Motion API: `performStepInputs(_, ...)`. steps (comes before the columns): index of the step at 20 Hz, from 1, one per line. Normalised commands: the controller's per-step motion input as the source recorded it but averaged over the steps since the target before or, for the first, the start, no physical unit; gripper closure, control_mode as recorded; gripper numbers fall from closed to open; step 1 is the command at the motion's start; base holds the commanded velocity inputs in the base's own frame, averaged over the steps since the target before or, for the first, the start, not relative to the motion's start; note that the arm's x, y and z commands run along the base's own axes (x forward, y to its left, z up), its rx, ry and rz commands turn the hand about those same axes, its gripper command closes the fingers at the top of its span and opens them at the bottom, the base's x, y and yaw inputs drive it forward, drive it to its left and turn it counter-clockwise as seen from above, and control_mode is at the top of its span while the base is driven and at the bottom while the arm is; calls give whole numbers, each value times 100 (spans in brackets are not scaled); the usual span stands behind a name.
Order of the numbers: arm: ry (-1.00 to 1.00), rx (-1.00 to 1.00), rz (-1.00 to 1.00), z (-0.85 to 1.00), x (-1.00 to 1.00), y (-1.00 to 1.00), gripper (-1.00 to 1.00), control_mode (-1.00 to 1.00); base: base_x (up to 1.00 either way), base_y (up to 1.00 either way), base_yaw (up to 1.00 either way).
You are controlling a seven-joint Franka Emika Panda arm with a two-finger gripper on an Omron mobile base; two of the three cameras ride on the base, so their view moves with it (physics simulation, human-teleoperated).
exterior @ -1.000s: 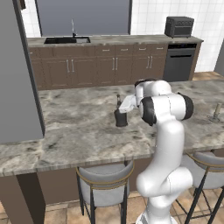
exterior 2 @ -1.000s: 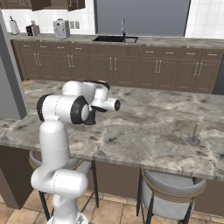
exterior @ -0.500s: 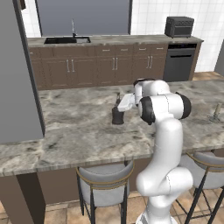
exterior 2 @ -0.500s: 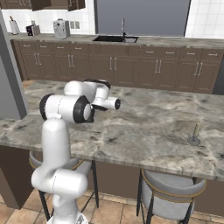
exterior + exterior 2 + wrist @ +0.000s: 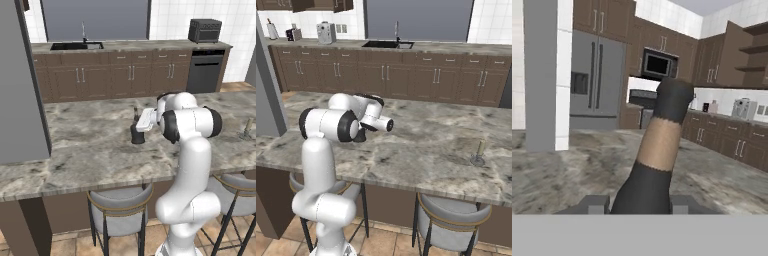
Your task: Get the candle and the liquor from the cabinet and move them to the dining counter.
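Note:
My gripper point(image 5: 141, 121) is shut on the neck of the liquor point(image 5: 137, 134), a squat black bottle standing upright on or just above the dining counter point(image 5: 85, 145). In the hand view the liquor point(image 5: 657, 150) rises between my fingertips point(image 5: 592, 202), showing its tan neck band and dark cap. The candle point(image 5: 246, 128) stands in its grey holder on the same slab, far to the right of my arm; from the other side the candle point(image 5: 479, 152) is near the counter's point(image 5: 431, 142) right end. The cabinet point(image 5: 739, 55) hangs open in the distance, its shelves bare.
Round bar stools point(image 5: 120, 212) point(image 5: 453, 220) are tucked under the near edge of the counter. A tall grey pillar stands at the left. The back worktop carries a sink point(image 5: 77, 46) and a toaster oven point(image 5: 205, 30).
Almost nothing: the gripper and the bottle have shifted only slightly over the counter, and the grip is unchanged.

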Motion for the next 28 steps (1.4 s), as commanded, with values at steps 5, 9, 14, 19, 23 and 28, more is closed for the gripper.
performStepInputs(5,-1,-1,0,0,0,3,100,-100,0,0,0)
performStepInputs(9,0,0,0,-8,0,2,100,-100,0,0,0)
performStepInputs(14,0,0,0,-1,0,0,100,-100,0,0,0)
performStepInputs(19,0,0,0,0,0,0,-100,-100,0,0,0)
performStepInputs(23,-2,0,0,0,0,0,-100,-100,0,0,0)
performStepInputs(28,-15,-1,-2,22,-14,-1,-100,-100,0,0,0)
